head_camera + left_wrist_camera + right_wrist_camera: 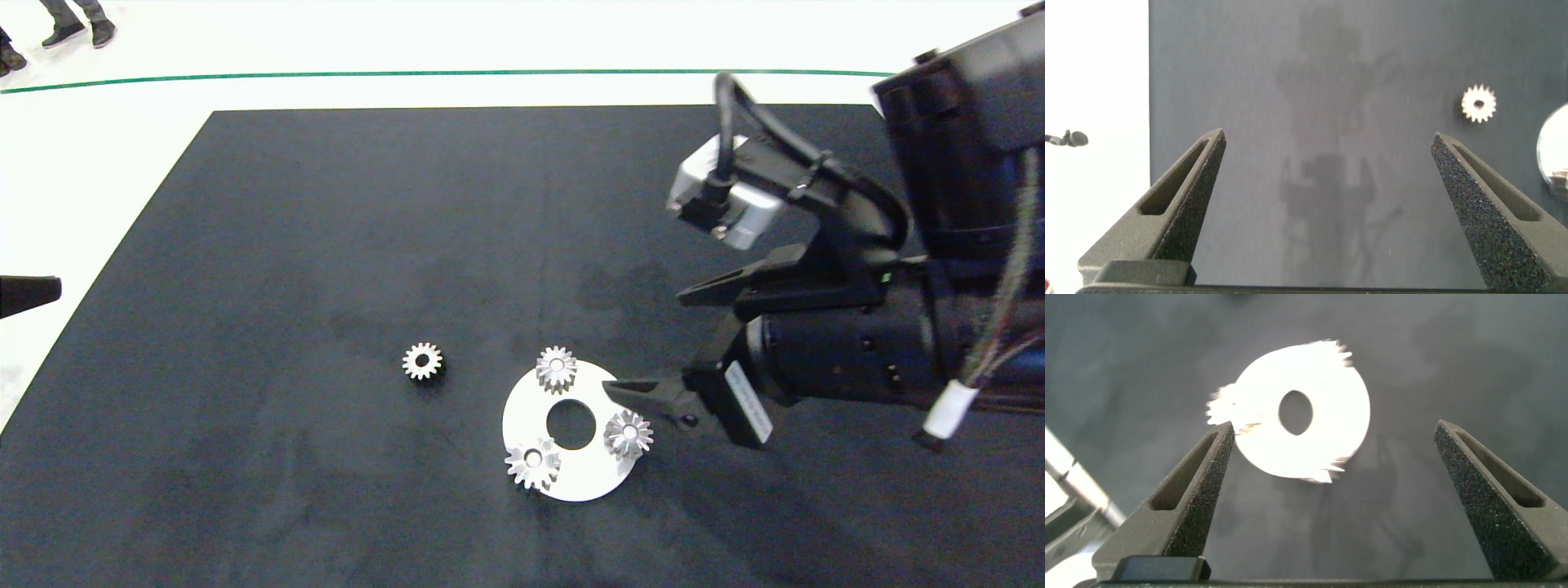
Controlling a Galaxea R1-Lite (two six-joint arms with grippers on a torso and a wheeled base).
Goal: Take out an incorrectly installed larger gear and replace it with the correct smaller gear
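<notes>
Silver larger gear (628, 434) on white disc (522, 416) | smaller gear (422, 361) waiting on tabletop | right gripper (653, 343) near, fingers apart | left gripper (1327, 163) moving, fingers apart

No legible text, brand, number or sign in any view. A white label (747, 402) on the right arm near its end effector (653, 343) carries print too small to read.

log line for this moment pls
right gripper: open, beside disc | three gears on disc | smaller gear: loose on mat | left gripper: open, moving
</notes>
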